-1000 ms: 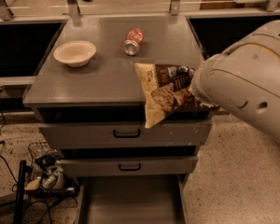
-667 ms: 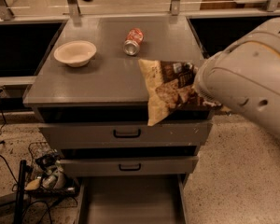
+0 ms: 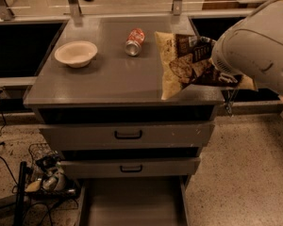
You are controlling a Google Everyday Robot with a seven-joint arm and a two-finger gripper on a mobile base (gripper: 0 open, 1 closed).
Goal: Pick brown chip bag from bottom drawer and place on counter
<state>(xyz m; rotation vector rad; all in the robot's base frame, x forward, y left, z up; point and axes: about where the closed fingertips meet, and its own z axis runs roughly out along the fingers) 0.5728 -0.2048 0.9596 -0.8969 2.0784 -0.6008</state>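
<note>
A: Chip bag, position?

B: Out of the drawer. Brown chip bag [image 3: 186,62] over the right front part of the counter [image 3: 113,81], tilted, long side slanting. Pale lower corner down by the thin front edge, dark upper part toward the back. Touching the top or just above it: cannot tell.

A: Gripper?

B: Gripper [image 3: 222,76] at the bag's right end, tucked under the bulky white arm [image 3: 259,41] that comes in from the right. Mostly hidden by that shell. Clamped on the bag.

A: Bottom drawer?

B: Bottom drawer [image 3: 132,204] pulled out toward the camera, grey tray floor showing at the lower edge of the view. Well below the bag. Nothing touching it.

A: Upper drawers?

B: Top drawer [image 3: 75,135] and middle drawer [image 3: 85,167] both pushed in, each with a black handle at the centre.

A: Other items on the top?

B: Pale bowl [image 3: 76,53] upright near the left edge. Red-orange soda can [image 3: 134,41] on its side toward the back, just left of the bag, apart from it. Bowl and can well apart.

A: Floor?

B: Speckled. Wire rack [image 3: 49,173] with cables beside the cabinet's lower left.
</note>
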